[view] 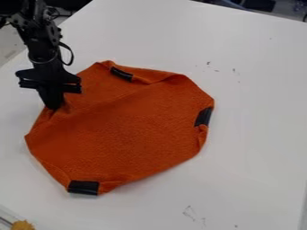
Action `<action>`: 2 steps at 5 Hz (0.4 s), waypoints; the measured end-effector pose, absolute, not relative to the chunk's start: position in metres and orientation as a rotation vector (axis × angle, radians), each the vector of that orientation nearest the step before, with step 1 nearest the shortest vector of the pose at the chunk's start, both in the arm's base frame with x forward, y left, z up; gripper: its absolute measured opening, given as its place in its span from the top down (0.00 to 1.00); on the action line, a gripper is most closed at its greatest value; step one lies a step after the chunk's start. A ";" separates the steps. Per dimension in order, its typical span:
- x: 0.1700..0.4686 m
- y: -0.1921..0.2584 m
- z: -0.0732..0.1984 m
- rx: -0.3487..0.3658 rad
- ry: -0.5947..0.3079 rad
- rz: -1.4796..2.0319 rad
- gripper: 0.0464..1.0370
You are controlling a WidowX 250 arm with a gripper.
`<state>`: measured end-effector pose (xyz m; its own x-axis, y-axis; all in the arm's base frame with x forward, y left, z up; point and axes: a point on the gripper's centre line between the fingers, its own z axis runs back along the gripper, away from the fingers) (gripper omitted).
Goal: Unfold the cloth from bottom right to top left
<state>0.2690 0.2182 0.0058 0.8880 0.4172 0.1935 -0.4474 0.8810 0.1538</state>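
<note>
Cloth (120,130) was in your grip, upper left.
You had the gripper (54,107) pinched on its edge; the rest lay spread on the table (258,134).

Place: a lab, most probably | Evidence: robot arm (41,47) with black cable (71,56) at 10 o'clock | Surface: white table (258,112), small dark marks (208,63) at 1 o'clock

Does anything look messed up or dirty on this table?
The orange fabric cloth lies uneven: its upper edge is rumpled and it puckers beside the black robot gripper. Small dark marks spot the white tabletop beyond the cloth and near the bottom; I can't tell whether they're dirt or scuffs.
</note>
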 end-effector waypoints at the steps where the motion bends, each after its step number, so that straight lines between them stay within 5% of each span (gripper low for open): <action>1: 0.268 0.232 0.006 0.218 -0.156 0.439 0.98; 2: 0.251 0.246 0.008 0.248 -0.148 0.457 0.98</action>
<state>0.2506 0.2465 0.0075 0.8876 0.4168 0.1960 -0.4525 0.8683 0.2030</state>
